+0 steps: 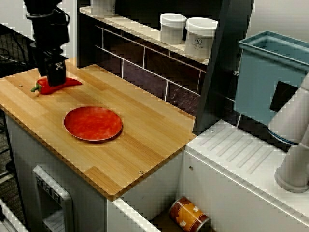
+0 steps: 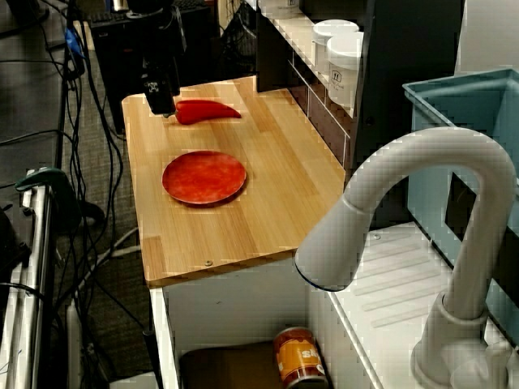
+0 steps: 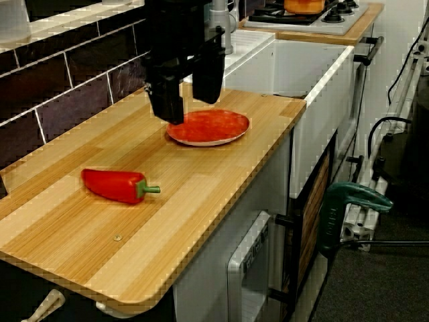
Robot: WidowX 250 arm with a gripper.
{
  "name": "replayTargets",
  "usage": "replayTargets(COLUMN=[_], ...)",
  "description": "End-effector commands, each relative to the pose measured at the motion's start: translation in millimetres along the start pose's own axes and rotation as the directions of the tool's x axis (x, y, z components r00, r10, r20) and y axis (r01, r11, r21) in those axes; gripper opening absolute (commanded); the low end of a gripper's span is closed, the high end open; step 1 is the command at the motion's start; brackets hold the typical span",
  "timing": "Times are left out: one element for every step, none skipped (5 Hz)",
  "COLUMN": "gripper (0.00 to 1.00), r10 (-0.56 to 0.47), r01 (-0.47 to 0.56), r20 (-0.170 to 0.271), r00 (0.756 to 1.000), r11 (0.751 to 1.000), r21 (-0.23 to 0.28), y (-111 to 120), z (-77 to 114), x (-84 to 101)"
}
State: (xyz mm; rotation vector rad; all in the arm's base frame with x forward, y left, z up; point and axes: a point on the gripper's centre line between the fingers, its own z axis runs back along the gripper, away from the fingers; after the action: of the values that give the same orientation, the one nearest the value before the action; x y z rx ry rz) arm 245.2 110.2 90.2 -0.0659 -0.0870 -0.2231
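Note:
A red pepper (image 1: 54,85) with a green stem lies on its side on the wooden counter (image 1: 145,140), near the far left end. My black gripper (image 1: 55,76) hangs just above it, over its stem half. Seen from the counter's end, the pepper (image 3: 114,186) lies alone on the wood and the gripper (image 3: 188,94) stands open, its two fingers (image 3: 165,100) well apart with nothing between them. A round red plate (image 1: 92,123) sits empty in the middle of the counter, a hand's width from the pepper. From the sink side, the gripper (image 2: 160,102) is at the pepper's (image 2: 204,111) stem end.
A tiled back wall with a shelf holds three white jars (image 1: 172,27) (image 1: 200,37). To the right are a white drainboard (image 1: 241,159), a teal bin (image 1: 270,72) and a white faucet (image 2: 405,194). A can (image 1: 189,214) lies in the sink. Cables hang past the counter's left end.

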Motion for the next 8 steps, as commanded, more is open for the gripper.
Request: replayTargets(gripper=[1.0, 1.0, 1.0, 1.0, 1.0, 1.0, 1.0, 1.0], r10=[0.112, 0.07, 0.13, 0.167, 0.163, 0.166, 0.115, 0.108], r01=[-0.117, -0.087, -0.145, -0.18, -0.17, -0.17, -0.119, -0.111], r20=[0.107, 0.15, 0.2, 0.139, 0.065, 0.083, 0.124, 0.106], r00=[0.988, 0.986, 0.971, 0.976, 0.984, 0.983, 0.986, 0.988], r11=[0.992, 0.99, 0.987, 0.98, 0.979, 0.985, 0.993, 0.994], r21=[0.043, 0.11, 0.065, 0.086, 0.115, 0.042, 0.026, 0.02], y=[53, 59, 71, 80, 89, 95, 88, 84], z=[18.1, 13.1, 8.3, -1.2, -8.6, -7.6, -4.5, -5.3], x=[-3.4, 8.0, 12.7, 25.3, 35.7, 31.1, 23.7, 17.0])
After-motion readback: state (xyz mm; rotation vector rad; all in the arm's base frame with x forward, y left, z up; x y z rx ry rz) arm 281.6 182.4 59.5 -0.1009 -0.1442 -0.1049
